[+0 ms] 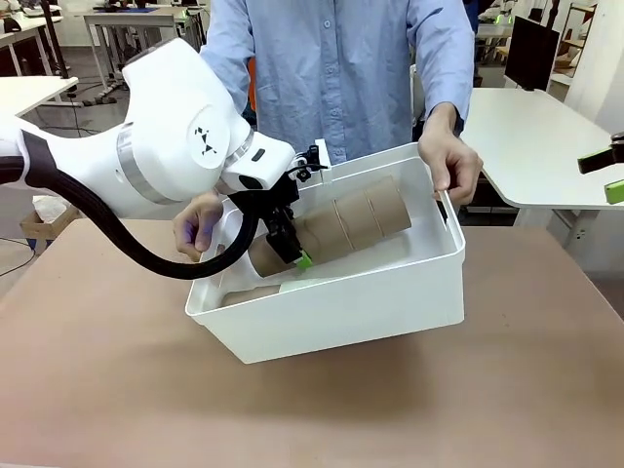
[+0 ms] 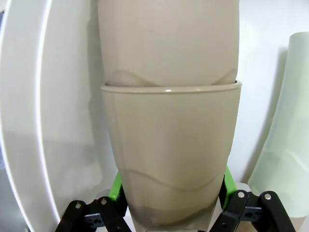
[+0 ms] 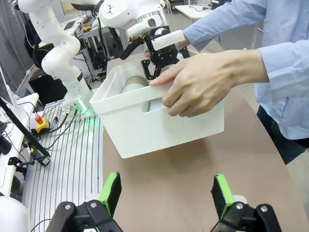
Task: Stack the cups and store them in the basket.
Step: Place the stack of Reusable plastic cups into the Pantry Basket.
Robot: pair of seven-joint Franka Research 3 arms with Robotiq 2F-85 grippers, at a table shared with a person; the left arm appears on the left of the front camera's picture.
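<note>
While the person is tilting it: the basket (image 1: pixel 390 302) is held up in the middle of the frame above the worktop (image 1: pixel 97 390), its open mouth leaning toward the robot, probably so the stack can slide in lengthwise.
Person's hands: one hand (image 1: pixel 453 161) is gripping the rim at upper right, the other (image 1: pixel 200 226) is steadying the left end.
Brown cups (image 1: pixel 356 219): they are lying nested on their side inside the basket, reaching toward its upper right corner.
Mint cup (image 2: pixel 285 145): it is resting beside the stack.
Left hand (image 1: pixel 288 246): it is reaching down into the basket, clamping the stack's near end between green pads (image 2: pixel 117 186).
Right hand (image 3: pixel 165 195): it is hovering wide apart and empty, near the bottom of its wrist view, well clear of the basket.
</note>
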